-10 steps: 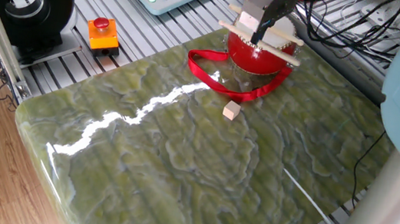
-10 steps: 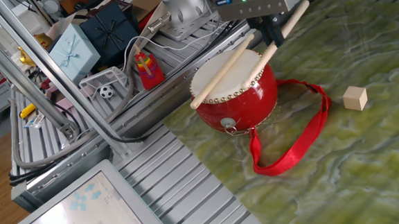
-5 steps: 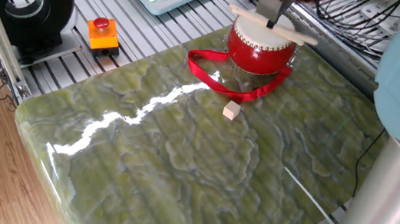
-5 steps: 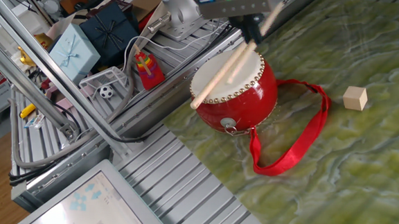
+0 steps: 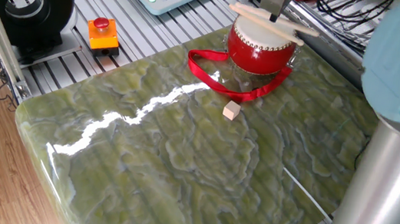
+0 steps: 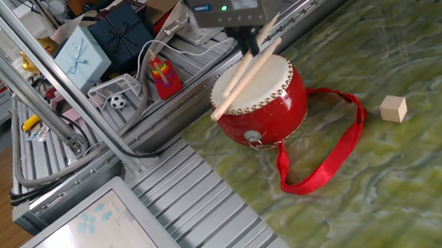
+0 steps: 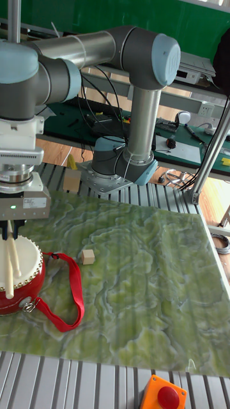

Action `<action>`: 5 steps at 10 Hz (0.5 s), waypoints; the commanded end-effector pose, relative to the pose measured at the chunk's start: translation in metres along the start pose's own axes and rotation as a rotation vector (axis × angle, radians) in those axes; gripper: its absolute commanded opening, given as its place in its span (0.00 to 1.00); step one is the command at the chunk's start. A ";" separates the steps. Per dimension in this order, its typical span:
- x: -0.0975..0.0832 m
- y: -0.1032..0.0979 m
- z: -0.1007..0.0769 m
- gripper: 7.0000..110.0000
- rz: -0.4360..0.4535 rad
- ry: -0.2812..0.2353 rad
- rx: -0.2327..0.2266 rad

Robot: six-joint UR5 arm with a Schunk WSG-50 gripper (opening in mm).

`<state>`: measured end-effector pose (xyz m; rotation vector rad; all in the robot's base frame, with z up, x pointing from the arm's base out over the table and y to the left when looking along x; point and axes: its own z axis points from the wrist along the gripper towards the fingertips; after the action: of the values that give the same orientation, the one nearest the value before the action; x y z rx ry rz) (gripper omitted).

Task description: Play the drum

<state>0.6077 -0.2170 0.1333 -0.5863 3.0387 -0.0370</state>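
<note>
The end effector (image 6: pixel 253 39) is closed on one pale wooden stick (image 6: pixel 244 69) above the glossy red drum with cream skin (image 6: pixel 262 98). The drum stands on the green marbled bench (image 5: pixel 200 166), at the upper middle of one fixed view.

Small wooden cube (image 5: pixel 231 111) on green mat (image 5: pixel 179 156); orange button box (image 5: pixel 103 33) beside, apparently off mat.

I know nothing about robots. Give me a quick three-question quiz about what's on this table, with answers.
1. True or false: two wooden sticks are over the skin of the drum.
2. Which lies on the green mat, beside the red ribbon strap? A) a small wooden cube B) a ball C) a cup
3. Fill in: the orange box on the metal slats has a ___ button.

Key: 1 true; 2 A; 3 red.

The end effector hangs above the drum's far edge; it grips one stick.
</note>
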 end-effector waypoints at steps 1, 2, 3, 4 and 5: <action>-0.009 -0.003 0.008 0.00 0.011 -0.011 -0.025; -0.007 0.000 0.006 0.00 0.011 -0.007 -0.031; -0.004 0.005 0.003 0.00 0.021 -0.005 -0.039; -0.001 0.010 0.001 0.00 0.038 -0.001 -0.042; 0.001 0.022 0.000 0.00 0.080 -0.004 -0.060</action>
<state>0.6059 -0.2102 0.1299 -0.5432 3.0556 0.0075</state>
